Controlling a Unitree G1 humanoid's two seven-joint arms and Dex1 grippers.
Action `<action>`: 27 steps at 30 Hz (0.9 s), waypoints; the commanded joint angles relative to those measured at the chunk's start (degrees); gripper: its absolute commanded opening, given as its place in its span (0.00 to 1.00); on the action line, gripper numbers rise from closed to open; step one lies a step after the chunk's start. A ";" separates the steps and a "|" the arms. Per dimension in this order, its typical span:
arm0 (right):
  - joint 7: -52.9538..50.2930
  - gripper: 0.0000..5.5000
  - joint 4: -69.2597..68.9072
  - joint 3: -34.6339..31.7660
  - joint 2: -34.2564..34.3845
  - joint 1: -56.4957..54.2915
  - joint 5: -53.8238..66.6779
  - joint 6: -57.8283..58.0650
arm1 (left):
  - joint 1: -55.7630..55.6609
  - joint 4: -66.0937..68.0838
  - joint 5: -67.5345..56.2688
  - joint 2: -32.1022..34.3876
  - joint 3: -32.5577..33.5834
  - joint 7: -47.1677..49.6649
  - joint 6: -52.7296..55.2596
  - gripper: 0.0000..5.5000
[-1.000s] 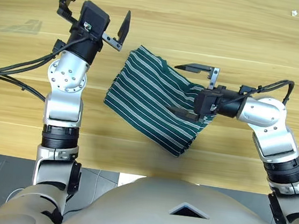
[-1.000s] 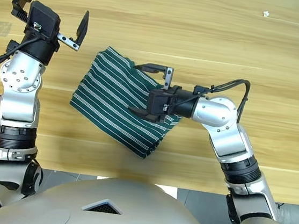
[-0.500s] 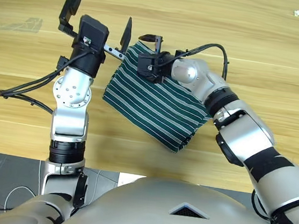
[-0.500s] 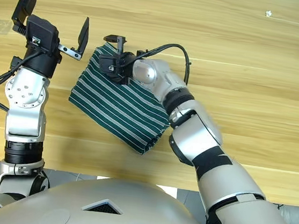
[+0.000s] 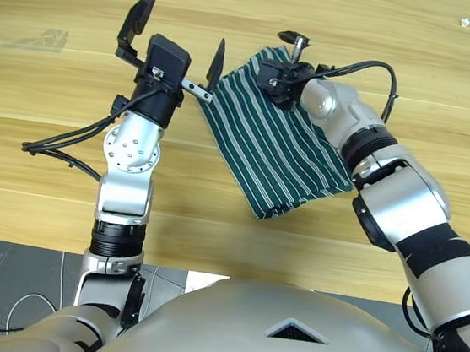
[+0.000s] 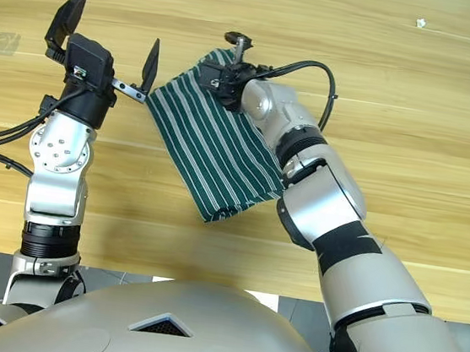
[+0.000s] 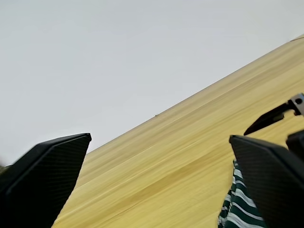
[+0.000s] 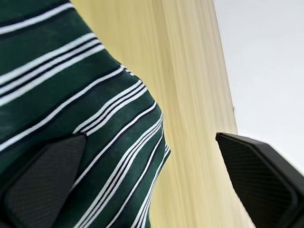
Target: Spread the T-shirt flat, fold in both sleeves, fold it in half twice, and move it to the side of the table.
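T-shirt (image 5: 283, 143) farther forward, under right claw (image 5: 283, 63)

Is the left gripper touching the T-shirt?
Cannot tell: in the left eye view the left gripper has one finger at the T-shirt edge, but neither contact nor gap shows plainly.

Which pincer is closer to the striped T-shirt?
Right. The right pincer sits open on the T-shirt's far corner; the left pincer hangs open just beside its left edge.

The 2 dark fingers (image 8: 42, 175) of the right pincer (image 8: 151, 137) stand wide apart, one against the green, white-striped T-shirt (image 8: 57, 71), the other over the pale wooden tabletop (image 8: 190, 71). The shirt's rumpled edge lies between them.
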 commanded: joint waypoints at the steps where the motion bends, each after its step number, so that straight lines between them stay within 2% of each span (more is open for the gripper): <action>1: 2.19 0.92 1.37 -1.21 -6.03 3.30 -0.70 2.52 | 2.04 0.51 3.92 1.56 -4.16 -1.30 -1.71 0.98; 6: 5.20 0.92 -1.48 -2.46 -10.81 6.17 -0.09 -0.81 | 2.97 0.33 6.32 2.63 -6.83 -2.10 -2.88 0.98; 11: 6.44 0.92 -8.53 -6.40 -14.31 9.17 3.34 -4.93 | 3.98 0.19 8.15 3.60 -9.07 -2.76 -3.81 0.98; 15: 8.09 0.92 -18.31 -8.45 -17.06 13.35 5.01 -6.40 | 4.00 0.14 8.79 3.77 -9.63 -2.80 -3.95 0.98; 20: 8.97 0.92 -34.79 -14.52 -21.84 20.44 8.66 -4.73 | 4.61 -0.38 9.34 4.36 -10.00 -3.14 -4.32 0.98; 27: 8.06 0.92 -54.40 -20.57 -22.41 25.71 11.80 -2.38 | 4.21 -0.17 10.27 4.45 -10.37 -3.02 -4.63 0.98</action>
